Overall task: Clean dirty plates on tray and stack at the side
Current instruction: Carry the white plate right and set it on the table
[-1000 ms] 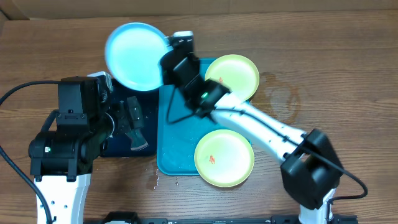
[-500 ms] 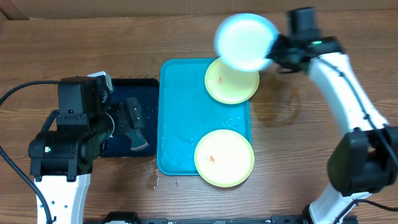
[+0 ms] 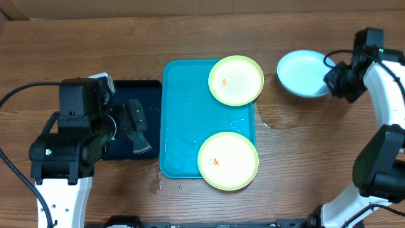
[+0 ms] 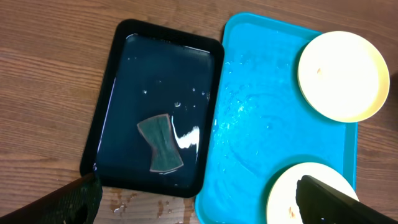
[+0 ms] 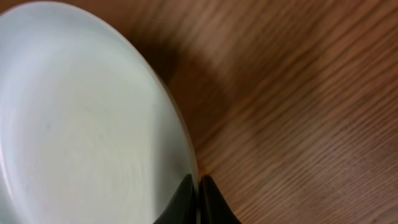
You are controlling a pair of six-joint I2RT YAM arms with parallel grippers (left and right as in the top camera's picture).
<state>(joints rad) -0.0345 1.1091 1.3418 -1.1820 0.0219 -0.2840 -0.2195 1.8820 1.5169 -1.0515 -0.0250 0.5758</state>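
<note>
Right of the tray (image 3: 171,126), over the table (image 3: 316,145): blue plate (image 3: 302,74), pinched at its outer rim by the right gripper (image 3: 331,81), fingers closed thin on the edge. Whether it touches the table cannot be told. Upper green plate (image 3: 236,80) and lower green plate (image 3: 228,161) lie on the tray, orange smears showing.

Judgement: plates light, stiff, slick when wet; the rim is the only hold.

Right arm reaches far out, wrist turned inward. Left gripper (image 3: 138,130) hangs over the dark tray (image 3: 120,88) and sponge (image 4: 160,143), fingers spread wide, holding nothing.
</note>
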